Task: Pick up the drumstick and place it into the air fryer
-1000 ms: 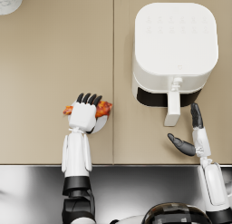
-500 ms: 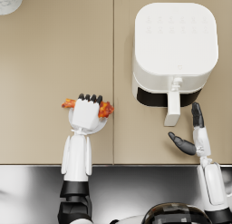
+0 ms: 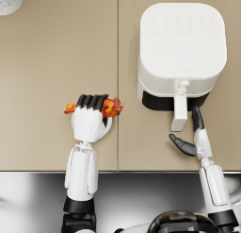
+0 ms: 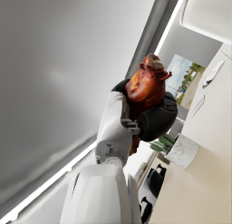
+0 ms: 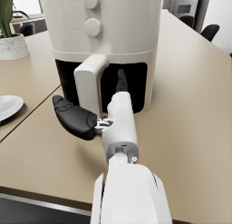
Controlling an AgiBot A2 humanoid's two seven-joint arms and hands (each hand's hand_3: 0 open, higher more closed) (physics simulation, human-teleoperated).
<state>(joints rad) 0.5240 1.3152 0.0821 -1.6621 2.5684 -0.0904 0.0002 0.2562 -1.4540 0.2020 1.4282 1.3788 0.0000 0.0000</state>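
Holding the drumstick (image 3: 112, 106) already, the left hand (image 3: 89, 121) has its fingers wrapped over the middle w/ both ends poking out either side. Long axis runs roughly crosswise in the head view, fat meaty end pointing toward the air fryer (image 3: 181, 48), thin bone end pointing away. Left wrist view shows the drumstick (image 4: 146, 85) clamped in the left hand (image 4: 149, 116), looks lifted off the countertop (image 3: 56, 62) but hard to be sure.

Right hand (image 3: 193, 137) sits just below the fryer's handle (image 3: 179, 112), fingers spread, gripping nothing. Right wrist view: right hand (image 5: 97, 112) is right beside the handle (image 5: 90, 82), can't tell if it's actually touching tbh.

Key relation imo: the fryer lies to the right of the drumstick, well apart, across the countertop seam. The left hand has the food, but the right hand is way nearer the fryer. The basket (image 5: 131, 82) looks closed or barely cracked, dark gap only, so prob it needs pulling out before anything goes in.

Counts: 1 drumstick, 1 air fryer, 1 handle. Further back, 1 marbled plant pot (image 3: 9, 1) at the far left corner and 1 white plate (image 5: 9, 105) off to the side.
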